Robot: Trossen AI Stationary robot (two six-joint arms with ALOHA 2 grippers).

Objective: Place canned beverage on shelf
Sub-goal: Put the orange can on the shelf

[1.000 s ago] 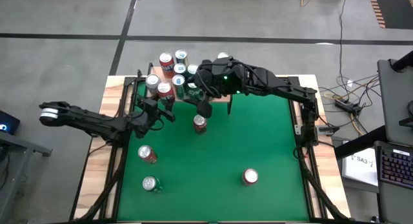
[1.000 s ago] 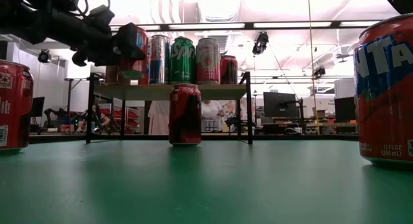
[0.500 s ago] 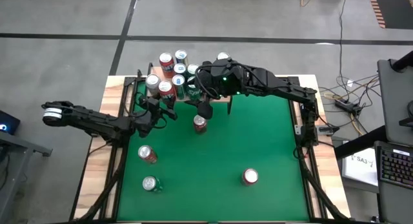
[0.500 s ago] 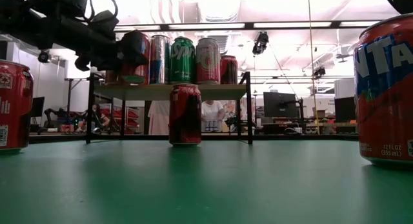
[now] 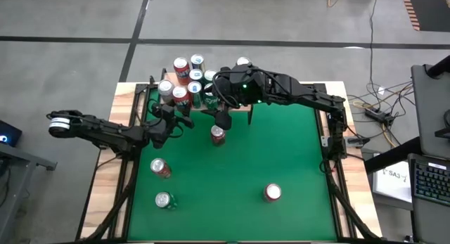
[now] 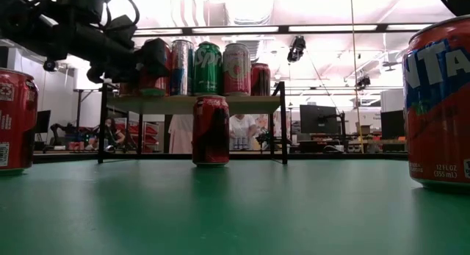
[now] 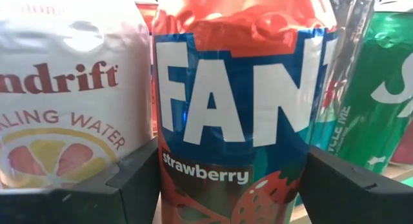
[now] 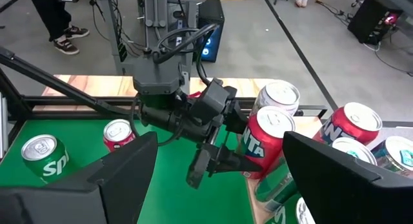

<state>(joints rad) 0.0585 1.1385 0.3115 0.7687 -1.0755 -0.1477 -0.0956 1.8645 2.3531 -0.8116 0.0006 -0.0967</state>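
Hovering at shelf's (image 6: 191,103) front-left edge, left gripper (image 5: 176,117) has its fingers either side of a Fanta can (image 7: 239,108), which stands upright on the board. Fingers look closed on the can wall, pinching; likely just set down or about to let go, can't tell which. Can sits tight beside a white can (image 7: 71,88), so the approach comes from the open table side.

Right gripper (image 5: 222,119) hangs over table just in front of shelf, fingers spread, holding nothing; seems to be waiting near the red can (image 5: 217,134) below it, prob. next pick.

Labels: held-position can reads "FAN…" + "strawberry", red/blue w/ berry art. White can: "…ndrift", "…KLING WATER", grapefruit slice. Green can (image 6: 208,67) on shelf reads "Spri…", prob. Sprite. Near can (image 6: 440,101) in low view: "…NTA", "12 FL OZ (355 mL)". Other shelf cans mostly unreadable.

Three more cans stand loose on the green table (image 5: 281,145), well apart.
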